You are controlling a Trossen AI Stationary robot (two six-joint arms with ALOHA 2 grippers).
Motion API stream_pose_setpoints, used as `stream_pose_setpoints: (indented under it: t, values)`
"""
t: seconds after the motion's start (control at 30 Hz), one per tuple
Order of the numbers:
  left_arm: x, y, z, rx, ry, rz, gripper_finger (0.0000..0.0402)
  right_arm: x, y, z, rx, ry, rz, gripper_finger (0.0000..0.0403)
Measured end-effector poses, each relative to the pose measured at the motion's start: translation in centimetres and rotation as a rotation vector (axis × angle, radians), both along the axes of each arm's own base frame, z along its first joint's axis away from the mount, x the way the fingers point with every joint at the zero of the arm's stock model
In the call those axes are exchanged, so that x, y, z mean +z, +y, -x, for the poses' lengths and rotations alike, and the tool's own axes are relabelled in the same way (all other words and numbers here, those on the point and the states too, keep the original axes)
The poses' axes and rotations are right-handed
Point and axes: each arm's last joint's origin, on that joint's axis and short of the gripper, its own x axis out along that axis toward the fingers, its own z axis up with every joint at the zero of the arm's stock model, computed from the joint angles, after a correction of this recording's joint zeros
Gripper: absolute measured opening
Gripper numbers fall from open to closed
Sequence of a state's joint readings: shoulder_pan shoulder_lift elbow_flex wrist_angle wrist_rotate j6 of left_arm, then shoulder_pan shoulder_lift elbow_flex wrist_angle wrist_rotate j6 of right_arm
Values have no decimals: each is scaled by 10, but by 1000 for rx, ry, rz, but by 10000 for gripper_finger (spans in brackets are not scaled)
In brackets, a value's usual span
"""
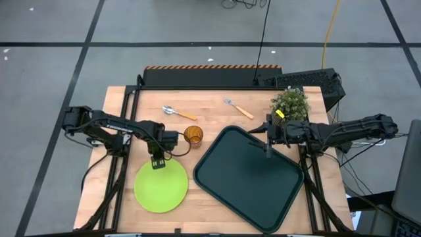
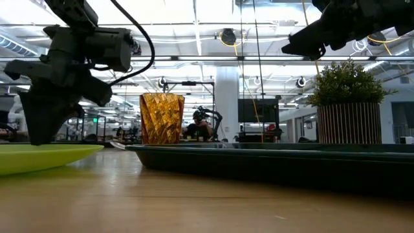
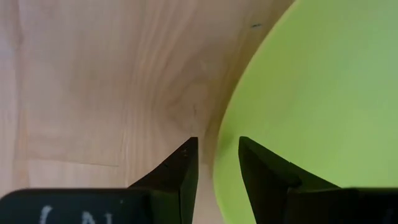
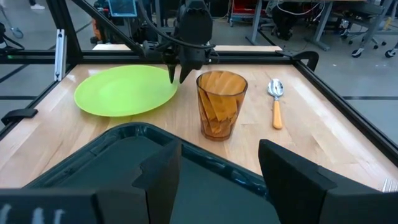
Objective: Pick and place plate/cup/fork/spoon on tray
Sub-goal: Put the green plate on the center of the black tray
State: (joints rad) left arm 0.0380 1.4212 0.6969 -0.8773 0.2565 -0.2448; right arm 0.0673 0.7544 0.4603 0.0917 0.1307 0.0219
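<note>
Grey floor (image 1: 197, 26) with dark tape lines (image 1: 85, 52), yellow cable (image 1: 329, 33) upper right; ceiling strip lights (image 2: 194, 13), white column (image 2: 228, 97).

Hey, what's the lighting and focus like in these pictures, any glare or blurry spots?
High view: even light, soft shadows, no glare on the tray. Low view: ceiling lights glare behind; the cup glows amber, the near table is soft, the left gripper is a dark silhouette. Left wrist view: the plate is evenly lit. Right wrist view: its own fingers are dark and blurred.
</note>
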Motion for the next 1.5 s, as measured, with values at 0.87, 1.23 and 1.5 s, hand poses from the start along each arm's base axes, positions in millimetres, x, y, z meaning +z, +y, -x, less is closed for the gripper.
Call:
stream_pose_setpoints:
  t: [0.87, 1.23, 1.5]
  values:
    - [-14, -1, 10, 49, 26, 33, 27, 2, 0, 0, -3, -16, 17, 210]
    - [-14, -1, 11, 83, 45, 87, 6, 1, -3, 0, -84, -7, 88, 210]
    - [-8, -1, 13, 57, 97, 101, 0, 1, -3, 0, -83, -3, 93, 210]
